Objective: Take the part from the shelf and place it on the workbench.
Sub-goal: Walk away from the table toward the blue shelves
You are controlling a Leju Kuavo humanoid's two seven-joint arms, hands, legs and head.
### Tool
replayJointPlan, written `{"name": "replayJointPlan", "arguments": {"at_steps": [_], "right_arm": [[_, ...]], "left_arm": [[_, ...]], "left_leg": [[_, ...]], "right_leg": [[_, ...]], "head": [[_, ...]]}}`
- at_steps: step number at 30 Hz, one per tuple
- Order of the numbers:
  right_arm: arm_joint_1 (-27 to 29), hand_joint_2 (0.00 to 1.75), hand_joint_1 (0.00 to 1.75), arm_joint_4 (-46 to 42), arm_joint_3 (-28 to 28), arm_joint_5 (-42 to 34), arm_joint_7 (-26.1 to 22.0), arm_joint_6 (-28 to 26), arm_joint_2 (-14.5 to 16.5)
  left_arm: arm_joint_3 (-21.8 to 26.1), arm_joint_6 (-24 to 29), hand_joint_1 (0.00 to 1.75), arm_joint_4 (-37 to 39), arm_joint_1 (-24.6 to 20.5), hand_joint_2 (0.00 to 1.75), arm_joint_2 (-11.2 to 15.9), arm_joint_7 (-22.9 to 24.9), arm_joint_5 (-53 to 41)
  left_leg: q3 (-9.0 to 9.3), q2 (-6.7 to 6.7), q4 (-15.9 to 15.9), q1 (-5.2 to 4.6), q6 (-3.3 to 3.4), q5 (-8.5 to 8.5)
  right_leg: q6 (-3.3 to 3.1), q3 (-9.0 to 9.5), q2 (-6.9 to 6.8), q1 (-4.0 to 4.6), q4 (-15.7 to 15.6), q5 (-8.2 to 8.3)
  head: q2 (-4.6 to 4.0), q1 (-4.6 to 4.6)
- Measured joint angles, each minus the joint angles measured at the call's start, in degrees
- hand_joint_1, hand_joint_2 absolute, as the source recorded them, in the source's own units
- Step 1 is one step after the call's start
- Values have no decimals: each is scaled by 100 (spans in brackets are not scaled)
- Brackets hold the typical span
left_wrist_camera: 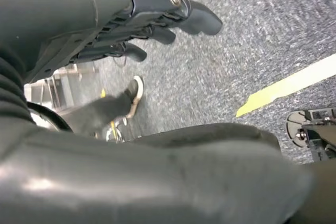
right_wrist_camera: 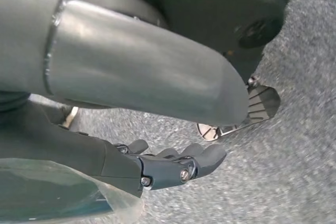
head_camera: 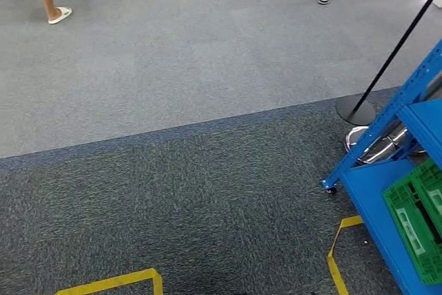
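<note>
Both hands hang over grey carpet with fingers stretched out and slightly apart, holding nothing: the left hand [left_wrist_camera: 158, 22] and the right hand [right_wrist_camera: 174, 163]. At the right stands the blue shelf [head_camera: 407, 94], with a shiny metal part [head_camera: 378, 144] on the floor behind it and a green crate on its lower level

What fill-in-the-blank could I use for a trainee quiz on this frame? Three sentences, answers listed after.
1. The shelf at the right edge of the head view is painted ____.
2. The crate lying on the shelf's lower level is ____.
3. The tape lines on the dark carpet are ____.

Missing words: blue; green; yellow
</note>
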Motion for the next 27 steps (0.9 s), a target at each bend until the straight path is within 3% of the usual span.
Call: {"name": "replayJointPlan", "arguments": {"at_steps": [1, 2, 4, 5, 6, 8, 9, 11, 12, 14, 15, 16, 17, 19, 21, 23, 24, 25, 27], "right_arm": [[8, 0, 0, 0, 0, 3, 0, -1, 0], [11, 0, 0, 0, 0, 5, -1, -4, 0], [-4, 0, 0, 0, 2, 12, -6, -6, 1], [-13, 0, 0, 0, 3, 14, -6, -7, 2], [-17, 0, 0, 0, 4, 14, -3, -8, 2], [-10, 0, 0, 0, 4, -1, 11, -10, 2], [-4, 0, 0, 0, 4, -11, 16, -10, 2], [-5, 0, 0, 0, 3, -25, 22, -7, 2], [-7, 0, 0, 0, 2, -31, 24, -5, 2], [-9, 0, 0, 0, 2, -48, 27, -2, 2], [-5, 0, 0, 0, 2, -60, 28, -2, 2], [-1, 0, 0, 0, 1, -69, 28, -1, 2], [2, 0, 0, 0, 1, -77, 28, 1, 2], [-1, 0, 0, 0, 0, -83, 28, 2, 2], [-12, 0, 0, 0, 0, -86, 28, -1, 2], [1, 0, 0, 0, 0, -102, 23, -1, 2], [15, 0, 0, 0, 0, -113, 14, 1, 2], [22, 0, 0, 0, -1, -126, -1, 5, 2], [9, 0, 0, 0, -1, -143, -37, 23, 2]], "left_arm": [[0, -4, 0, -1, -2, 0, 1, -3, -3], [1, -7, 0, -1, -4, 0, 2, -7, -3], [2, -24, 0, -1, -8, 0, 8, -15, 3], [3, -31, 0, -1, -10, 0, 12, -19, 4], [3, -30, 0, -2, -12, 0, 19, -24, 2], [3, -12, 0, -2, -20, 0, 27, -34, -5], [3, -4, 0, -2, -24, 0, 30, -39, -6], [4, -4, 0, -1, -23, 0, 31, -47, -6], [4, -3, 0, -1, -17, 0, 32, -51, -7], [4, 9, 0, -1, 1, 0, 34, -53, -8], [5, 19, 0, -1, 9, 0, 37, -52, -9], [5, 26, 0, -1, 14, 0, 39, -51, -9], [7, 30, 0, -1, 15, 0, 42, -50, -8], [9, 31, 0, -1, 14, 0, 44, -50, -8], [10, 30, 0, 1, 10, 0, 44, -59, -9], [11, 34, 0, 1, 1, 0, 44, -69, -15], [13, 39, 0, 0, -5, 0, 44, -70, -21], [13, 45, 0, 0, -9, 0, 42, -70, -29], [14, 55, 0, 0, -8, 0, 37, -70, -40]], "left_leg": [[10, 74, 1, 1, -9, -10], [29, 144, 2, 2, -27, -26], [68, 264, 13, -31, -85, -71], [85, 317, 19, -54, -114, -93], [102, 367, 23, -74, -138, -110], [139, 462, 27, -68, -182, -143], [142, 419, 72, -52, -210, -195], [-11, 146, 483, -20, -252, -473], [-181, -25, 872, -14, -256, -672], [-543, -175, 1617, -14, -244, -947], [-639, -198, 1770, -15, -232, -930], [-632, -218, 1682, -15, -215, -785], [-530, -264, 1386, -14, -195, -552], [-244, -530, 610, 6, -162, -133], [-105, -747, 208, 19, -166, -29], [-93, -689, 152, 4, -152, -41], [-87, -614, 126, 2, -121, -23], [-81, -534, 101, 4, -87, -5], [-79, -358, 67, 2, -36, 15]], "right_leg": [[8, 97, -29, -10, -173, 134], [12, 306, -103, -19, -546, 329], [-18, 733, -394, 0, -1298, 564], [-54, 858, -489, 12, -1509, 599], [-95, 894, -525, 28, -1571, 577], [-176, 893, -379, 27, -1572, 587], [-207, 894, -315, 25, -1578, 593], [-271, 903, -174, 13, -1593, 613], [-292, 902, -100, 18, -1592, 615], [-317, 903, 72, 34, -1590, 619], [-321, 908, 166, 42, -1589, 619], [-322, 915, 261, 47, -1585, 620], [-321, 926, 353, 49, -1581, 620], [-305, 924, 512, 54, -1560, 619], [-250, 871, 647, 47, -1539, 634], [-167, 799, 781, 21, -1550, 668], [-137, 764, 752, 13, -1536, 661], [-114, 703, 631, 18, -1463, 604], [-83, 459, 251, 34, -985, 300]], "head": [[0, 1], [0, 1], [0, 2], [0, -6], [0, -14], [0, -32], [0, -38], [0, -65], [0, -77], [0, -84], [0, -82], [0, -83], [0, -82], [0, -81], [0, -78], [0, -77], [0, -74], [0, -65], [0, -49]]}}
